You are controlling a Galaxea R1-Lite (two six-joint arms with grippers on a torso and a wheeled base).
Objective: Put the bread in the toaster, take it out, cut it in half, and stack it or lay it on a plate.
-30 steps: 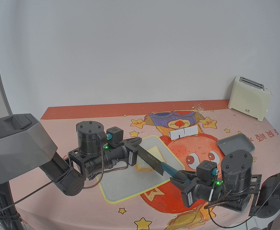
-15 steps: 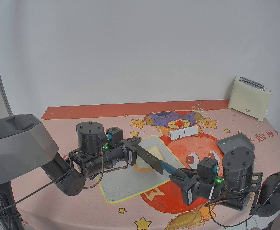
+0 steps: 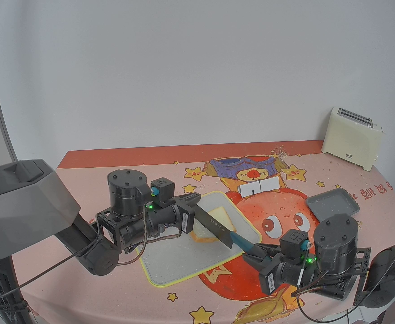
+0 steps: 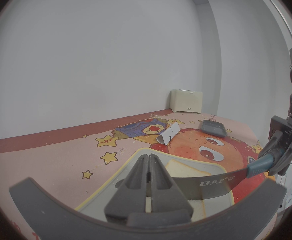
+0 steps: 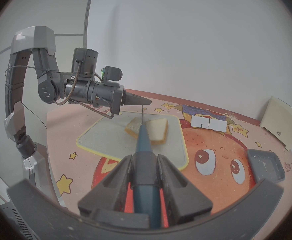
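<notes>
- Teal-handled knife (image 3: pixel 220 230) is gripped by its handle in the right jaws, which are closed on it; the blade is set on edge across the bread (image 3: pixel 223 216).
- Bread is found on the white cutting board (image 3: pixel 175 257), mid-desk (image 3: pixel 116 176), showing on both sides of the blade.
- Left jaws are pressed together and empty, with the fingers across the top of the blade's far end, past the bread.
- Toaster (image 3: pixel 352 138) and grey plate (image 3: pixel 332 203) are set apart to the right.

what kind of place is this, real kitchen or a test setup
Most likely a staged test bench, not a real kitchen: a cartoon tablecloth against a bare wall, with a toaster, a cutting board with bread, and the right hand gripping a knife.
</notes>
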